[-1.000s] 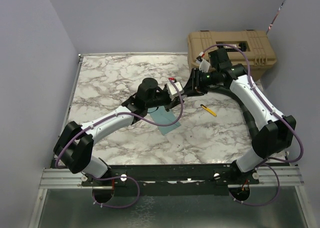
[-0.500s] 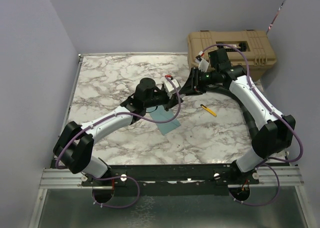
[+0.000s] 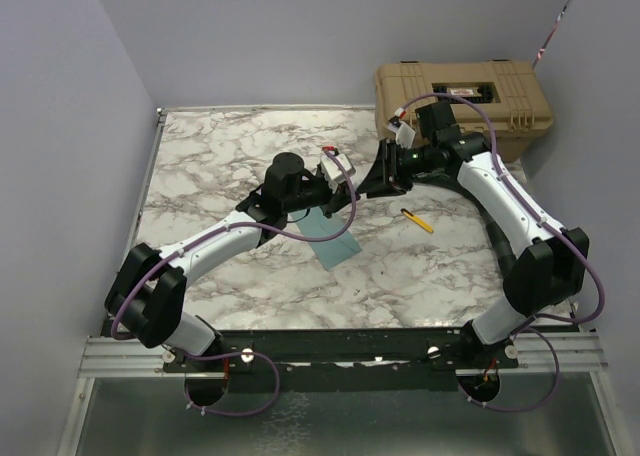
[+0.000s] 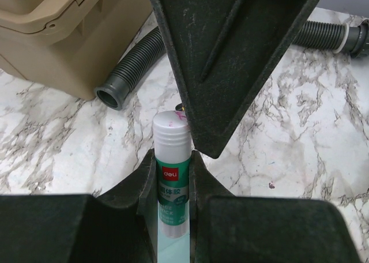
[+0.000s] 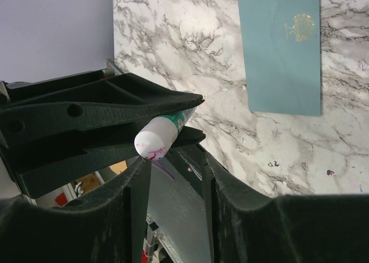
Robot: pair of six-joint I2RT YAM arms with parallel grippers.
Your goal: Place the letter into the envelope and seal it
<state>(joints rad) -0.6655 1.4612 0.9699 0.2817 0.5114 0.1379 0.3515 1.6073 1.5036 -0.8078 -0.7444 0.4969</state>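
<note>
Left tool [image 4: 173,165] — clenched on glue stick [image 4: 171,185] | right tool [image 5: 176,171] — parted at its cap [image 5: 154,142] | risk: skewed pull twists stick loose onto envelope [image 5: 282,55]

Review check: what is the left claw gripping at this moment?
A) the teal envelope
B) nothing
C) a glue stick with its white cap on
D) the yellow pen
C: in the left wrist view the left claw is closed on both sides of a green-labelled glue stick with its white cap on, while the envelope lies ungripped.
</note>
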